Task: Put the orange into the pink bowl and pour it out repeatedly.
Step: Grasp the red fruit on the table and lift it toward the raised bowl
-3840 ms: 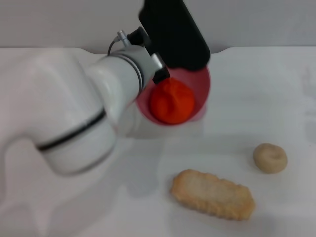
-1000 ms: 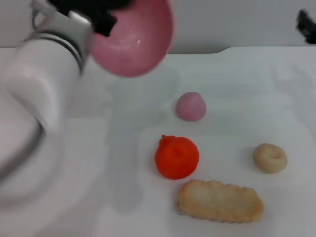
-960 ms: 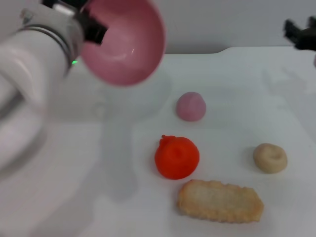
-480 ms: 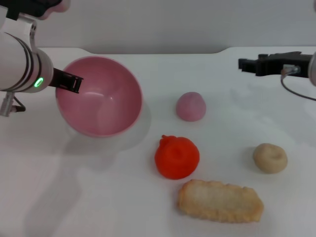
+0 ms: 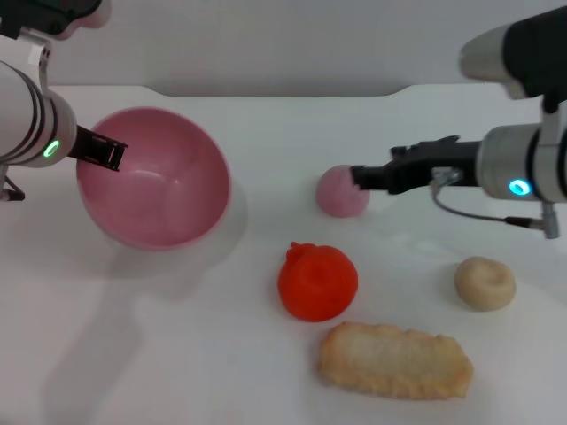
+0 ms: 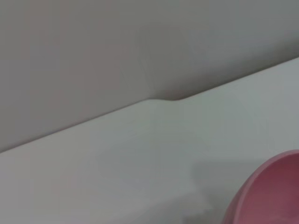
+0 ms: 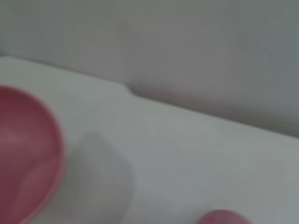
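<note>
The orange [image 5: 317, 282] lies on the white table in the head view, front of centre, and nothing touches it. To its left the pink bowl [image 5: 152, 189] is held in the air open side up and holds nothing. My left gripper [image 5: 99, 151] is shut on the bowl's left rim. Reaching in from the right, my right gripper [image 5: 360, 177] hangs over a small pale-pink dome [image 5: 339, 197], behind and right of the orange. The left wrist view catches only an edge of the pink bowl [image 6: 268, 196]. The right wrist view shows the pink bowl [image 7: 23, 154] and the top of the dome [image 7: 222, 218].
A beige round bun [image 5: 485, 283] sits at the right. A breaded oblong piece [image 5: 394, 360] lies just in front of the orange. The table's back edge meets a grey wall [image 5: 292, 40].
The left arm poured the orange out, then turned the bowl upright and held it up at the left. The right arm came in from the far right to above the dome.
</note>
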